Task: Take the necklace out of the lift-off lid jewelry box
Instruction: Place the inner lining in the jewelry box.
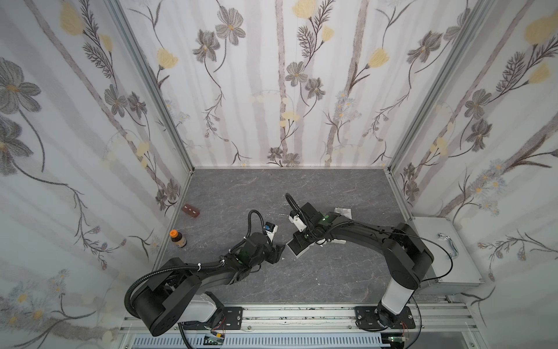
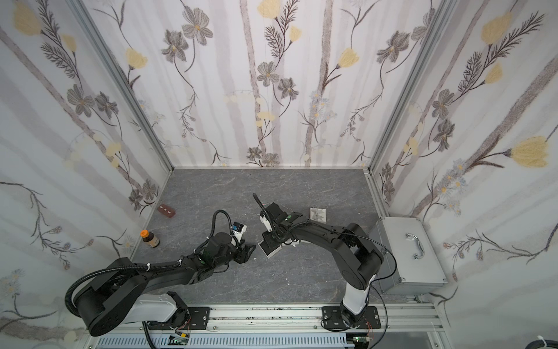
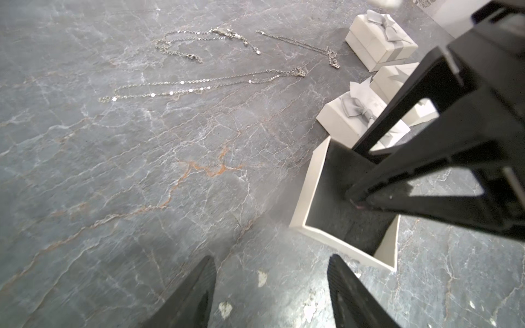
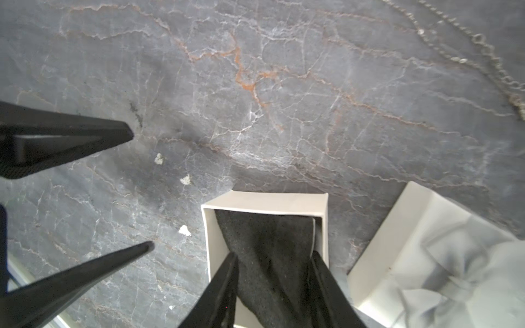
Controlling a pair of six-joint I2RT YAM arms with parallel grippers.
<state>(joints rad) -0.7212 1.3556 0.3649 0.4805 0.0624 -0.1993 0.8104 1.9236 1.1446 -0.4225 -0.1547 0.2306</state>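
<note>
A grey marbled table (image 3: 142,184) filled a booth with flowered walls. The right gripper (image 4: 274,255) stood inside the open white box (image 4: 264,201). Its jaws were parted, and only the dark soft lining (image 4: 270,235) showed between them. The necklace did not show there. It may have lain hidden under the fingers or been one of the chains farther out; that could not be settled.

Just beside the box, the left gripper (image 3: 271,258) hovered over bare table with its jaws spread and empty. A few white scraps (image 3: 262,278) lay beneath them.

A fine chain would likely be light, limp and slippery. It would tend to snag on the lining and slide off smooth pads, so it would be best pinched at the clasp or where the links bunch, then drawn straight up. The box looked like light card and would probably shift. Its walls crowded the right jaws.

Just past those jaws lay the lid (image 4: 426,255) with its grey bow. Two more white boxes (image 3: 375,42) stood beyond it. Farther ahead of the left jaws, three chains (image 3: 199,85) lay spread out. A bottle (image 1: 177,238), a brown block (image 1: 190,210) and a metal case (image 1: 447,250) sat well apart from both jaws and blocked nothing.
</note>
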